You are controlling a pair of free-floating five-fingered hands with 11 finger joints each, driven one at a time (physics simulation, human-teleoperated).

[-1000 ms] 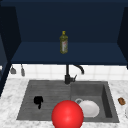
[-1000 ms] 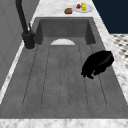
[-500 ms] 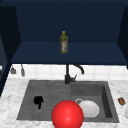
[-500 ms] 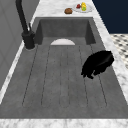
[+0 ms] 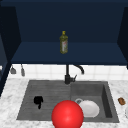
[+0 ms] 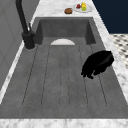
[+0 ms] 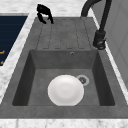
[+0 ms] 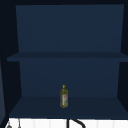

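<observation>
Front view shows the left robot hand (image 5: pixel 38 100) over the ribbed drainboard (image 5: pixel 47 93), fingers curled downward, holding nothing. A white plate (image 5: pixel 88 108) lies in the sink basin (image 5: pixel 105 92) to its right, in front of the black faucet (image 5: pixel 67 77). A red ball (image 5: pixel 67 114) sits up front.

Dark blue wall cabinet (image 8: pixel 67 56) above white tiles (image 5: pixel 50 71), marble counter (image 5: pixel 10 100).
</observation>
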